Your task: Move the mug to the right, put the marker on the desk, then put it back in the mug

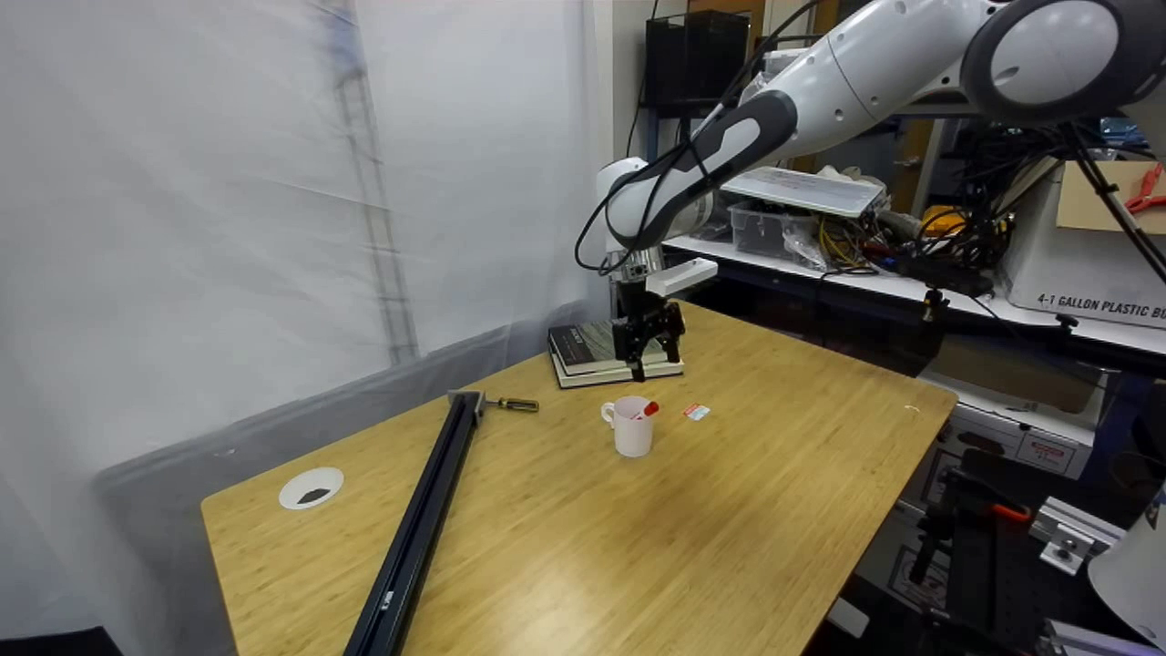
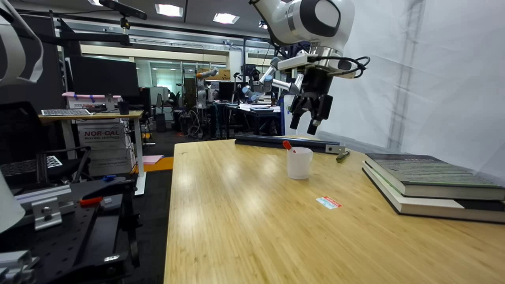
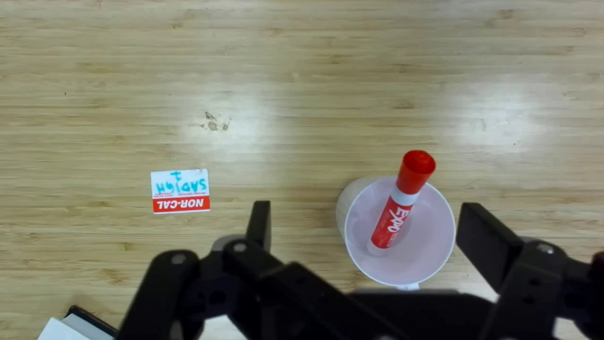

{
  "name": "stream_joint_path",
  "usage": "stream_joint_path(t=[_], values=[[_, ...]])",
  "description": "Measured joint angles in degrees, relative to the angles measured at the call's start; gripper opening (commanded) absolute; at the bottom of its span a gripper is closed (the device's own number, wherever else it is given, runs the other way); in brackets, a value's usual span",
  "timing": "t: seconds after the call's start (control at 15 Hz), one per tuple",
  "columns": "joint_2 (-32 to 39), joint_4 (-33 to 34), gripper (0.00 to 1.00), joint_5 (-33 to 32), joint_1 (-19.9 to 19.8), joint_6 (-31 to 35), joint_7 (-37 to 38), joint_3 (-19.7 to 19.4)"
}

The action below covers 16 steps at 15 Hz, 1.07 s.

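The white mug stands upright on the light-wood desk, its handle toward the bottom edge in the wrist view. Inside the mug leans the red marker, cap up and poking above the rim; its red end also shows in both exterior views. My gripper hangs in the air above the desk, pointing down, with nothing between its fingers. Seen from the wrist, the mug lies below the wide gap of the gripper, nearer the right finger. Neither finger touches mug or marker.
Two stacked books lie beside the mug's area, near the curtain. A long black bar crosses the desk, with a screwdriver at its end. A small red-and-white label lies flat near the mug. A white-ringed cable hole is in one corner.
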Motion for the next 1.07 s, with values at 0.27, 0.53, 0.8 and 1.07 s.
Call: stream_joint_path(t=[0.27,0.53,0.8,1.07], values=[[2.1,1.8,1.00,0.0,-0.4,0.0,-1.1,-0.1],[3.7,3.6,1.00,0.0,-0.7,0.0,-1.7,-0.2],[5.4,4.9,1.00,0.0,-0.7,0.0,-2.3,-0.2],[7.7,6.5,1.00,0.0,-0.8,0.0,-3.1,-0.2]])
